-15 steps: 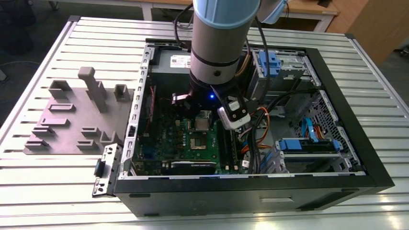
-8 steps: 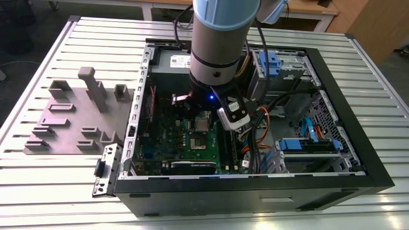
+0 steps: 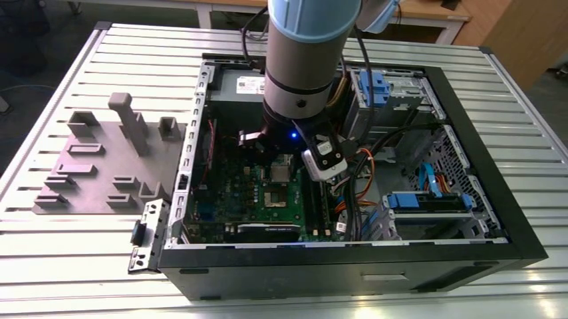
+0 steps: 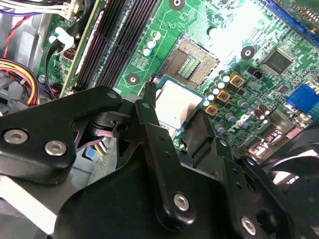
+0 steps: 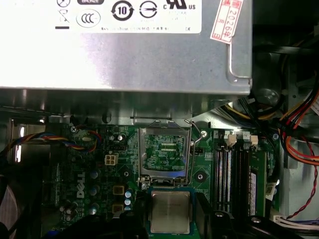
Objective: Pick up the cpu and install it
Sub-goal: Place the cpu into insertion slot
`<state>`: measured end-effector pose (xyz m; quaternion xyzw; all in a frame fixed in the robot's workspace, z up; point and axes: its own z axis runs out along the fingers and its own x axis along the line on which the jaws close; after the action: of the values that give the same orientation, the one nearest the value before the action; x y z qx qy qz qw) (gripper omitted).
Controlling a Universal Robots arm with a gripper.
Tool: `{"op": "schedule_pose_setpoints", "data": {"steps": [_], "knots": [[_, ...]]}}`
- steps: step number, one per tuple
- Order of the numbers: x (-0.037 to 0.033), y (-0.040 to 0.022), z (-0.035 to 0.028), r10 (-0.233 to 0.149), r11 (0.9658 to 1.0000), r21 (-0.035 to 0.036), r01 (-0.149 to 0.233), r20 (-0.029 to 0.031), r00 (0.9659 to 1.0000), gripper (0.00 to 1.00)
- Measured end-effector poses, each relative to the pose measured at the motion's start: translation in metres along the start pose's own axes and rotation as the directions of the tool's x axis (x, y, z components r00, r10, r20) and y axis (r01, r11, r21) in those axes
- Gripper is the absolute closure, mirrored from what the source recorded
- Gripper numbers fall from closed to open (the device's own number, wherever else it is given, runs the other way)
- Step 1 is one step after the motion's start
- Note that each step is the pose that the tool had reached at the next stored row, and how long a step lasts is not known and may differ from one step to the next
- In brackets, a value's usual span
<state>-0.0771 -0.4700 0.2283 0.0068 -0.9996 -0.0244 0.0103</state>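
While our tool (image 4: pixel 174 113) clamps the cpu (image 4: pixel 178 99), socket (image 4: pixel 192 59) just ahead, we fear a tilted seating could damage both.

I note white label (image 5: pixel 134 15) on silver power supply (image 5: pixel 124 59), beyond open socket (image 5: pixel 163 152): round certification marks, small print, not transcribed. Red-on-white sticker (image 5: pixel 227 20) just beside label, digits and characters. White maker's lettering (image 5: pixel 79 186) on motherboard (image 5: pixel 65 149), near socket, among capacitors. Exterior view: same label (image 3: pixel 251 84), print too small for me.
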Motion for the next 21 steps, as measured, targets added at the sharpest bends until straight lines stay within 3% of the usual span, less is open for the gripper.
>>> {"op": "schedule_pose_setpoints", "data": {"steps": [9,14,16,21], "knots": [[0.0001,-0.0005,0.0001,0.0,1.0,0.0014,0.0,0.0001,1.0,0.53],[0.0001,-0.0069,0.0004,0.0,0.9998,0.0175,0.0,-0.0002,1.0,0.53],[0.0001,-0.0114,0.0021,0.0,0.9998,0.0182,0.0,-0.0002,1.0,0.53],[0.0001,-0.0136,0.0061,0.0,0.9999,0.0163,0.0,-0.0003,1.0,0.53]]}}
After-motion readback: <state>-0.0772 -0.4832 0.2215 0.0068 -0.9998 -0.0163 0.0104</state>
